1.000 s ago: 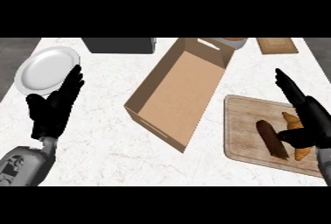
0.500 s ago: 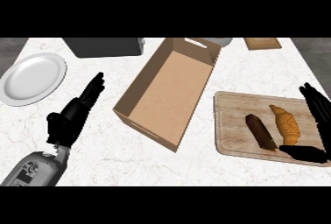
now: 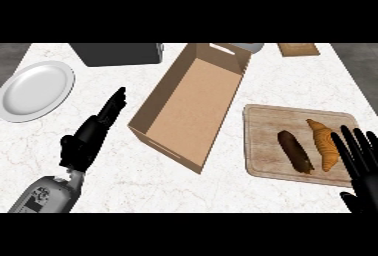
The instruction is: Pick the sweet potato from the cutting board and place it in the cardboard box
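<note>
A dark brown sweet potato [image 3: 294, 151] lies on the wooden cutting board [image 3: 266, 160] at the right, next to an orange croissant [image 3: 323, 143]. My right hand [image 3: 362, 170] is open over the board's right edge, fingers straight and pointing up, just right of the croissant and apart from the sweet potato. The open cardboard box [image 3: 193, 102] stands in the middle, tilted, with nothing inside. My left hand [image 3: 90, 135] is open at the left, held above the counter, fingers pointing toward the box.
A white plate [image 3: 35, 90] lies at the far left. A dark grey box [image 3: 118, 52] sits at the back, and a small wooden item [image 3: 298, 49] at the back right. Marble counter shows between the box and my left hand.
The view has shifted, so everything sits lower and further left. My right hand has drawn back from above the croissant to the board's right edge. The left hand stays open at the left.
</note>
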